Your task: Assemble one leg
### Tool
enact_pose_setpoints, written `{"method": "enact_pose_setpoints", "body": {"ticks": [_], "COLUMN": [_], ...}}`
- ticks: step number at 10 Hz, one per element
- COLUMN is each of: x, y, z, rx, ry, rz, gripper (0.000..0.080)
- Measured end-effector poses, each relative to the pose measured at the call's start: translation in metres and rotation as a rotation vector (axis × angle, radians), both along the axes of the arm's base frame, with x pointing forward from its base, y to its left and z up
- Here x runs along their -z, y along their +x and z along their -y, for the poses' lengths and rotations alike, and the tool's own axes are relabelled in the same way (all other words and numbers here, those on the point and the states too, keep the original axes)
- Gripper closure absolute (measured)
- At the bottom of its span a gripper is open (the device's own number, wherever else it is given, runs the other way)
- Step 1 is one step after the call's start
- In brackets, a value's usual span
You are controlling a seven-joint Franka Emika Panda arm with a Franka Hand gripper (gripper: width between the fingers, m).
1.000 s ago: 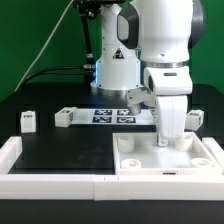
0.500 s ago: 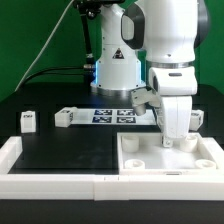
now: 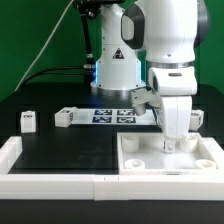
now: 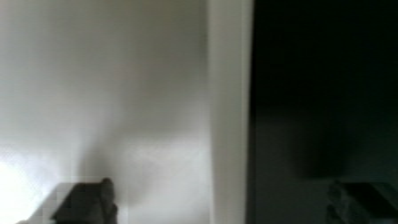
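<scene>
- Exterior view: over the last second the tool [image 3: 173,140] has crept toward the exterior view's right, and it now hangs low over the white tray piece [image 3: 205,162], near a far corner.
- In the last half second it has barely moved (settling on a spot, I judge).
- Its fingers are spread and not gripping anything, though the wrist view is a blur.
- One leg [image 3: 28,121] stands on the table [image 3: 70,150] at the exterior view's left, and a second leg [image 3: 196,117] stands just behind the tool.
</scene>
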State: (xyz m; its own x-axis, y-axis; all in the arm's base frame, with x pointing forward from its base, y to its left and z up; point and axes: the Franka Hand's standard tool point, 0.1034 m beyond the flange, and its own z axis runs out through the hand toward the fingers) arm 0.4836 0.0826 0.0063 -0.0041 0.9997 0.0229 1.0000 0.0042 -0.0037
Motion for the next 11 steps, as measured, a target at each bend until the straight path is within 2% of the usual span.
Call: {"method": "enact_pose_setpoints", "body": {"ticks": [4, 6, 8, 9, 11], "x": [-0.001, -0.019, -0.046, -0.054, -0.054], "y": [-0.001, -0.014, -0.028, -0.036, -0.039], "z": [0.0, -0.004, -0.012, -0.015, -0.016], "rx": [0.009, 0.096, 0.149, 0.174, 0.201], "ry": [0.0, -0.009, -0.016, -0.019, -0.02], "rz": [0.0, 0.009, 0.041, 0.045, 0.043], "gripper": [0.0151, 0.0151, 0.0151, 0.0151, 0.0151]}}
